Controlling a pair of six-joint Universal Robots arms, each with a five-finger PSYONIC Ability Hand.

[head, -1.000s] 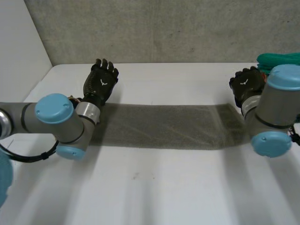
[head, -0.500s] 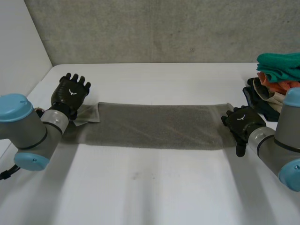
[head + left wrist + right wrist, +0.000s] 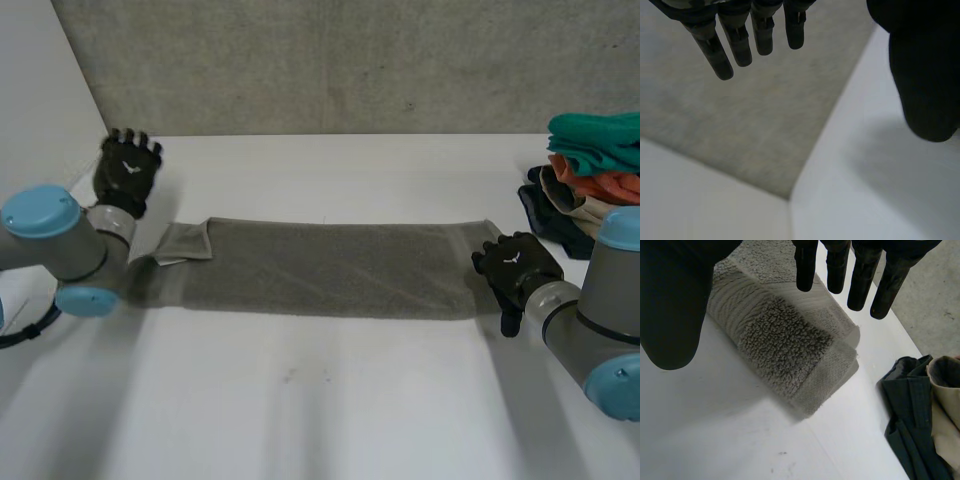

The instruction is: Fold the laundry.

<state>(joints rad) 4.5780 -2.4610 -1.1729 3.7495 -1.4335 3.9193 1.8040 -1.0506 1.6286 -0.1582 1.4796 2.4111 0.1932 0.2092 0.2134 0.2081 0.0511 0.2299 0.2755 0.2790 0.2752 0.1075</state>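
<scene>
Grey towel [image 3: 330, 268] lies in a long folded strip on the tabletop [image 3: 330, 400], stretched between the hands. Left hand [image 3: 127, 172] is just beyond one end, fingers straight, empty. Right hand [image 3: 515, 265] is over the other end, fingers straight, clear of the thumb, gripping nothing. Clothes pile [image 3: 590, 170] is beside the right hand.

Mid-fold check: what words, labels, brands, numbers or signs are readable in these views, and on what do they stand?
No readable words or numbers.
Back of the left hand and of the right hand: a small white mark on each, a symbol rather than letters.
On the towel: no tag or print visible.
On the pile of clothes: no lettering visible.
</scene>
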